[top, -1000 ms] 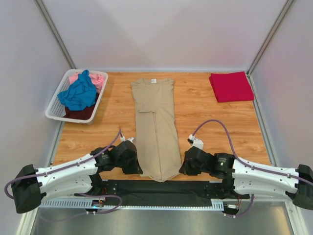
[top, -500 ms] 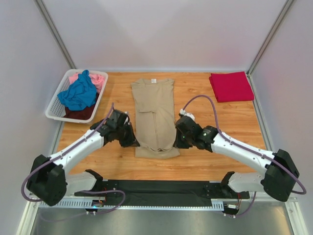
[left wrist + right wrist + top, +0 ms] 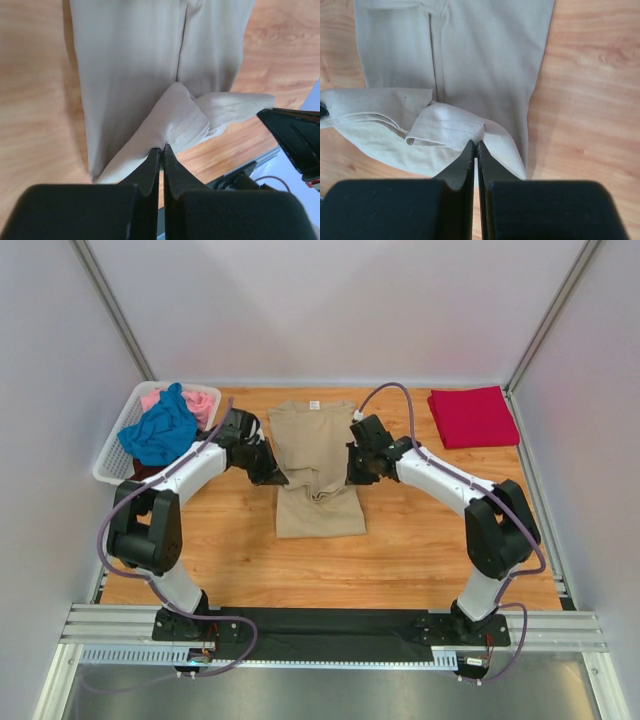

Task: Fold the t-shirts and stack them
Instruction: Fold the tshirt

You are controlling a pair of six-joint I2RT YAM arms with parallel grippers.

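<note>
Two arms stretch far out over the table (image 3: 420,540), each bent in toward the middle. The left claw (image 3: 268,472) is pinched tight on one bottom corner of the tan t-shirt (image 3: 318,518), and the right claw (image 3: 352,468) is pinched tight on the other corner. Both corners are held up over the shirt's middle, so the cloth is doubled back. The shirt lies in the middle of the table, right between the claws. The red t-shirt (image 3: 472,416) lies folded in the far right corner, well apart from both.
</note>
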